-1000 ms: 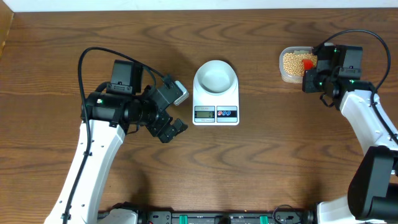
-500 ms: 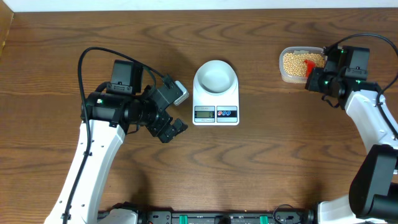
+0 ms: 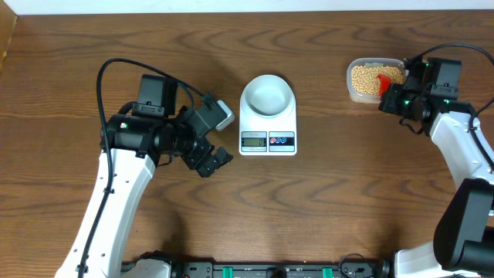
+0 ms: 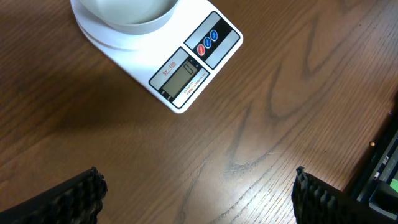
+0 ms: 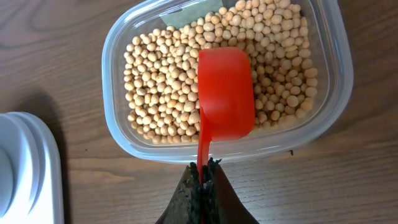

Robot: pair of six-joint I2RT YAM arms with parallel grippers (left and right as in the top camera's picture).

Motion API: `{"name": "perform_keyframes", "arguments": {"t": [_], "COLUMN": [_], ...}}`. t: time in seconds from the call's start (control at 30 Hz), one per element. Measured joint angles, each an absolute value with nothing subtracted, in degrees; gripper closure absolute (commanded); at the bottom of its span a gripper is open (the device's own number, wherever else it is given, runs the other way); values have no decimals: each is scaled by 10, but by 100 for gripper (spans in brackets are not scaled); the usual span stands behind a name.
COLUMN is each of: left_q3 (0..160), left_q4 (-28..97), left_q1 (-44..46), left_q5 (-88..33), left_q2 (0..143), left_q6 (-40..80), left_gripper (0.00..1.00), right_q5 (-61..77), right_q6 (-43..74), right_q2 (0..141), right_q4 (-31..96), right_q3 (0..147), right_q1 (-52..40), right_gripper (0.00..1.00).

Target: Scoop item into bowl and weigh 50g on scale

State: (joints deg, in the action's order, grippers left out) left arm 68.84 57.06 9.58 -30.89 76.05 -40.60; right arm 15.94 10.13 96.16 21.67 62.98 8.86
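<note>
Soybeans (image 5: 161, 81) piled in the clear tub (image 5: 339, 74) far right, right gripper (image 5: 202, 177) pinching the red scoop (image 5: 225, 93) by its handle over them, bowl (image 3: 267, 94) sitting on the scale (image 3: 268, 140) mid-table, left gripper (image 3: 214, 160) spread wide nearby, holding nothing

Two robot arms, each built of smooth white shells joined by black motor housings. The left arm (image 3: 108, 208) has a long white link, a black cylindrical joint and a square black block (image 3: 157, 94) above it. A thin black cable (image 3: 101, 77) loops out from it in a wide arc. A small silver-grey module (image 3: 221, 116) sits at its wrist. The left gripper (image 3: 211, 161) is black, its finger pads (image 4: 78, 196) ribbed like coarse rubber. The right arm (image 3: 463, 154) has a white link, a rounded dark grey joint (image 3: 463, 228), small green lights (image 3: 404, 98) and a second black cable (image 3: 455, 45). The right gripper (image 5: 203, 180) is dark and rough-textured.
</note>
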Motion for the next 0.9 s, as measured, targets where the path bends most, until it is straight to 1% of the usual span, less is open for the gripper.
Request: {"name": "perform_keyframes", "arguments": {"t": [0.43, 0.9], "left_q3": [688, 688], "left_q4": [571, 571], "left_q1": [96, 96], "left_q5": [-309, -309], "left_q2": [761, 761], "left_q6": [-406, -406], "left_gripper": [2, 2], "right_q5": [163, 172], "right_q6": [120, 173], "right_q2": [962, 962], "right_q4": [222, 233], "right_q3": [630, 632], "right_q1": [89, 95], "right_gripper": [99, 99]}}
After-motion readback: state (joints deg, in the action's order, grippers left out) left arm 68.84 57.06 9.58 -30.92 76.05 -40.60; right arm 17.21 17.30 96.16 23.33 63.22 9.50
